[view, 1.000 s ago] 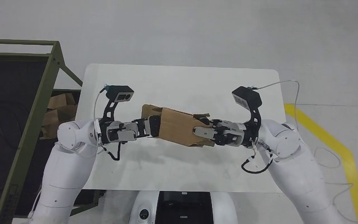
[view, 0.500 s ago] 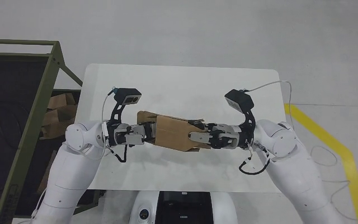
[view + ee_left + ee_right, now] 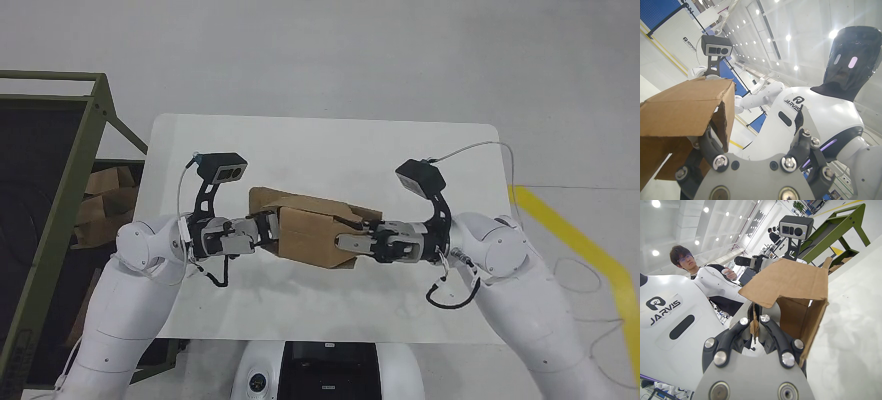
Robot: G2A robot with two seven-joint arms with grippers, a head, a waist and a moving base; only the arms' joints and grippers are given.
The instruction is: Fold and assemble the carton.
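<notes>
The desk [image 3: 320, 150] is a white rectangular top with rounded corners. It lies across the middle of the top view with its long edges running left to right. In the right wrist view its matte surface takes the right side of the frame, with a few tiny dark specks [image 3: 845, 297] on it. The brown carton [image 3: 315, 235] is over the desk's middle; it does not touch the surface.

We log the carton [image 3: 315, 233] as plain brown cardboard, no pattern. Worktop [image 3: 420, 150] white. Left end effector [image 3: 265, 232] and right end effector [image 3: 754, 325] both black with silver-grey plates. Rack [image 3: 100, 95] olive green; scraps [image 3: 100, 215] inside look brown, probably cardboard. Floor stripe [image 3: 545, 210] yellow.
</notes>
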